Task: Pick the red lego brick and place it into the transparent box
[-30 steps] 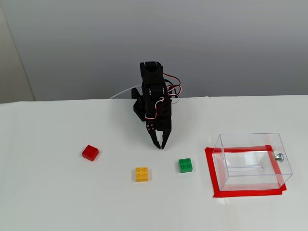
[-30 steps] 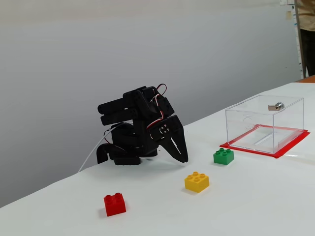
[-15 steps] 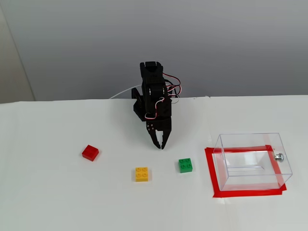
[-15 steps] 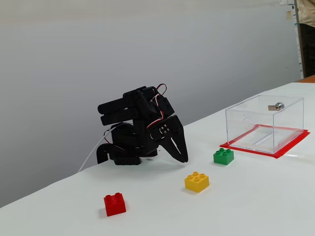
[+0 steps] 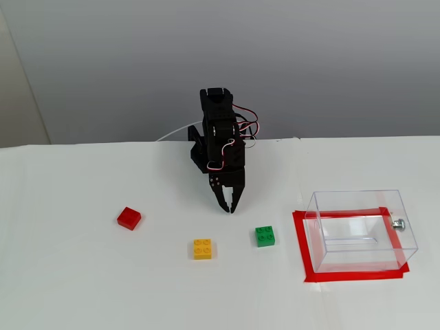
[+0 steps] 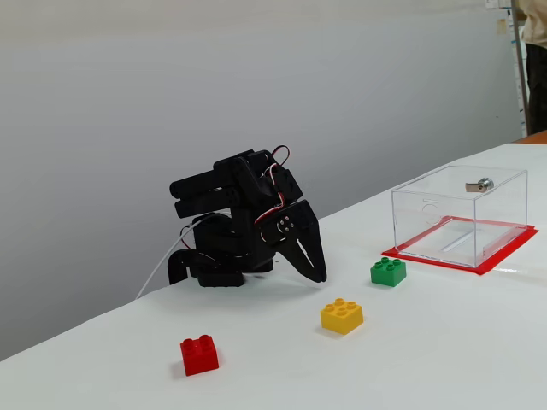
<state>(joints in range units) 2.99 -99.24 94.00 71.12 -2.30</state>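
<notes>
The black arm (image 5: 218,141) sits folded up near the back of the white table (image 5: 82,275). Its claw (image 5: 230,206) points down at the table, with the tips just above it. The two fingers are pressed together and hold nothing. In a fixed view from the side, the claw (image 6: 318,275) looks like one dark wedge.

The red lego brick (image 5: 128,218) lies flat on the table, studs up. From the claw it is at about 9 o'clock in the view from above, well apart from it. In the side view the red lego brick (image 6: 199,354) is the closest thing to the camera.

A yellow brick (image 5: 202,249) lies at about 7 o'clock from the claw. A green brick (image 5: 265,236) lies at about 4 o'clock from the claw, near it. Both sit between the red brick and the box, and nothing touches them. In the side view the yellow brick (image 6: 342,315) and the green brick (image 6: 388,271) line up toward the box.

The transparent box (image 5: 361,229) stands at about 3 o'clock, far from the red brick. It is open at the top and has nothing in it. A small silver knob (image 5: 397,223) sticks out of its right wall. The box sits inside a frame of red tape (image 5: 301,240) stuck to the table.

Red and white wires (image 5: 245,127) loop out of the arm. A thin white cable (image 5: 175,132) runs from behind the arm. The wall (image 5: 330,62) behind is plain grey.
</notes>
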